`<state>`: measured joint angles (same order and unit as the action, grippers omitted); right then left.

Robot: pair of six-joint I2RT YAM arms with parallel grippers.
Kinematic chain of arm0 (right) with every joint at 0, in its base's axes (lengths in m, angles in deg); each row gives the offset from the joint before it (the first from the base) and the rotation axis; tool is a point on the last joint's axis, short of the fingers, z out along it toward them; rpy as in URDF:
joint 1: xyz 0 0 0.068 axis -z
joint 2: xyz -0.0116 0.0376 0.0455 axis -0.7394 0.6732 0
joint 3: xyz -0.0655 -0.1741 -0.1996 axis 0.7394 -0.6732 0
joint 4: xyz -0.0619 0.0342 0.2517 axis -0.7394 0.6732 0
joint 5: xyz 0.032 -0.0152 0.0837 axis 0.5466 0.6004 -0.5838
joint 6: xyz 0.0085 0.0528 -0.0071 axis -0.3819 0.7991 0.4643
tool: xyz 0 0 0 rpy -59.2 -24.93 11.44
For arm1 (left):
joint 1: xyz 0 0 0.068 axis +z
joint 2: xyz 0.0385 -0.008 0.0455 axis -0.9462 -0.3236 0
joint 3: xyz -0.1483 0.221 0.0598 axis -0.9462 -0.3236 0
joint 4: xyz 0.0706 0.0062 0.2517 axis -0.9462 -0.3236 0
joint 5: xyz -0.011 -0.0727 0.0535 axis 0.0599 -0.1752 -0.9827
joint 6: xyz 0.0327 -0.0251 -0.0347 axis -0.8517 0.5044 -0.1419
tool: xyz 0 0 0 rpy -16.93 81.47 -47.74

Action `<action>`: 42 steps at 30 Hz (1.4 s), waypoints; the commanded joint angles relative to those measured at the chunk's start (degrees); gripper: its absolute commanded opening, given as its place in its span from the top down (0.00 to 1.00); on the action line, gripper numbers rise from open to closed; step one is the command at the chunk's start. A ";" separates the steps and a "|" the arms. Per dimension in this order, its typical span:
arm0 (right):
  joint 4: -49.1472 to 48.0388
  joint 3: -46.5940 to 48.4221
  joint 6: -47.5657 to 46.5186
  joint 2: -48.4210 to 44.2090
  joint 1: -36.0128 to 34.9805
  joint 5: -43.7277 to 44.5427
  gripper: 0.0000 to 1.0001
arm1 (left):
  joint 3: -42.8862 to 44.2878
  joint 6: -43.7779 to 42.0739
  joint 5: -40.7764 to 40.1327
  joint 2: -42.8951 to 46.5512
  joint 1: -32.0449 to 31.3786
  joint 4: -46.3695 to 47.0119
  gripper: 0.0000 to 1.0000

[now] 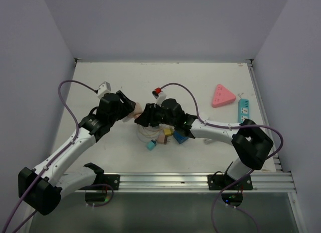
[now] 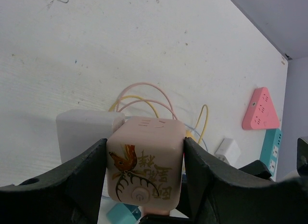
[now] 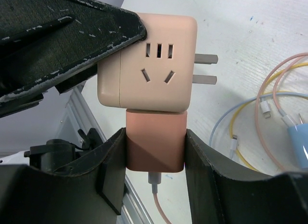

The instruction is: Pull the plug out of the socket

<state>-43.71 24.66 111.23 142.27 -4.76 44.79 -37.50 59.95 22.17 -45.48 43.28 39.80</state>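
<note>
A beige-pink cube socket (image 2: 144, 161) with a deer print and a round button is held between my left gripper's fingers (image 2: 77, 178). In the right wrist view the same socket (image 3: 149, 60) shows its slots and two metal prongs. A darker pink plug (image 3: 155, 139) with a pink cable sits seated against the socket's underside. My right gripper (image 3: 155, 161) is shut on that plug. In the top view my left gripper (image 1: 131, 110) and right gripper (image 1: 148, 114) meet at the table's middle, the socket (image 1: 137, 109) between them.
A pile of chargers and coiled cables (image 1: 160, 135) lies below the grippers. A white adapter (image 1: 104, 87) lies at the left. A pink triangular power strip (image 1: 222, 95) and a teal strip (image 1: 243, 108) lie at the right.
</note>
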 commanded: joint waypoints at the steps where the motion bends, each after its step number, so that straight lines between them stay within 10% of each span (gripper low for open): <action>1: 11.25 -4.90 0.95 -2.46 -1.69 -4.26 1.00 | 3.80 2.27 -22.68 0.82 3.14 15.67 1.00; 15: 13.01 -6.31 1.22 -2.90 -4.24 -2.33 1.00 | 3.63 5.89 -29.55 -0.50 2.96 17.96 1.00; 24: 22.66 -2.19 -2.56 -2.73 -4.07 7.42 1.00 | 6.00 -2.27 -17.61 -2.17 2.96 13.40 1.00; 42: 25.05 0.90 -8.62 -3.95 -3.45 9.10 0.38 | 9.87 -13.88 3.75 -2.96 2.96 -4.63 1.00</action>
<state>-18.92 23.57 104.98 140.79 -8.43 53.03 -31.25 49.55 21.05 -48.76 46.34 35.17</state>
